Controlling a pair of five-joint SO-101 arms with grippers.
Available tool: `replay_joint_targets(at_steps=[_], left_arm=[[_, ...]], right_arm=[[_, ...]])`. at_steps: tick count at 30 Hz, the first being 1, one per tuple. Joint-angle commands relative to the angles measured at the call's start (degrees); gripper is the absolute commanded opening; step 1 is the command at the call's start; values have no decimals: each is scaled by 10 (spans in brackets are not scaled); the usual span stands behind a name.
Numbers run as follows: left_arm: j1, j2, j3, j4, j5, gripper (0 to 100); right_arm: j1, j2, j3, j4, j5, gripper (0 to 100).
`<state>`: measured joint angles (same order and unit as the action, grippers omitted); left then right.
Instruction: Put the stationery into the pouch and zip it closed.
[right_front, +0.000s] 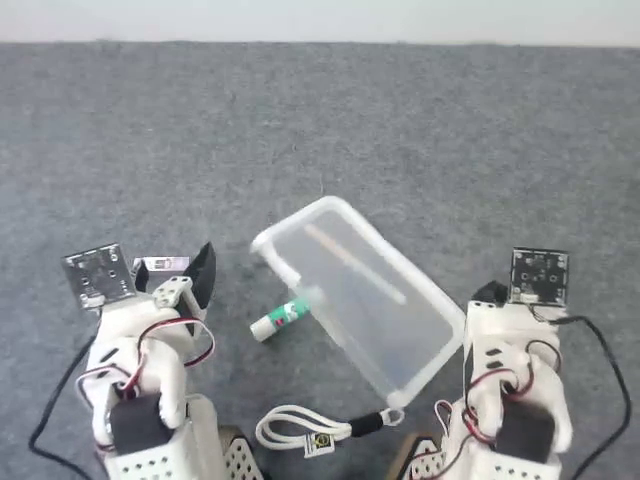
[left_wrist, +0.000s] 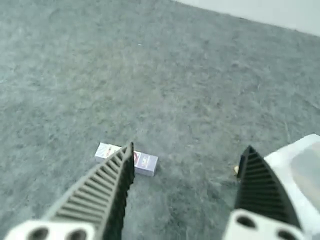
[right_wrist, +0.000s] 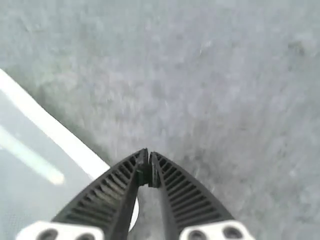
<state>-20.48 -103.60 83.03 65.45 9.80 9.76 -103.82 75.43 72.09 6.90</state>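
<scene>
A clear plastic pouch (right_front: 355, 300) lies slanted mid-table with a pale pencil (right_front: 350, 260) inside. A white glue stick with a green label (right_front: 278, 320) rests against the pouch's left side. A small white eraser (right_front: 160, 265) lies by my left gripper (right_front: 187, 277). In the left wrist view that gripper (left_wrist: 190, 147) stands open above the carpet, the eraser (left_wrist: 145, 163) just past one fingertip and the pouch (left_wrist: 305, 162) beside the other. My right gripper (right_wrist: 148, 161) is shut with nothing in it, just off the pouch's white edge (right_wrist: 60, 140).
A white cord loop with a tag (right_front: 300, 430) trails from the pouch's zipper end (right_front: 392, 415) near the front edge. Grey carpet (right_front: 320, 130) covers the table, with open room at the back. The right arm (right_front: 510, 350) stands at the front right.
</scene>
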Motion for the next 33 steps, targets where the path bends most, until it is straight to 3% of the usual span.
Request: replay_joint_targets(at_steps=[1, 6, 10, 17, 33], left_arm=[[-3, -10, 0, -32, 9, 320], [-3, -10, 0, -32, 9, 320], [-3, -10, 1, -32, 9, 320], [-3, -10, 2, -32, 8, 320], [-3, -10, 20, -52, 6, 320]], right_arm=[[-1, -1, -74, 27, -4, 6], [-87, 72, -180, 144, -7, 6], [-105, 217, -241, 185, -4, 6], [-212, 437, -269, 194, -7, 6], [-400, 638, -302, 189, -7, 6]])
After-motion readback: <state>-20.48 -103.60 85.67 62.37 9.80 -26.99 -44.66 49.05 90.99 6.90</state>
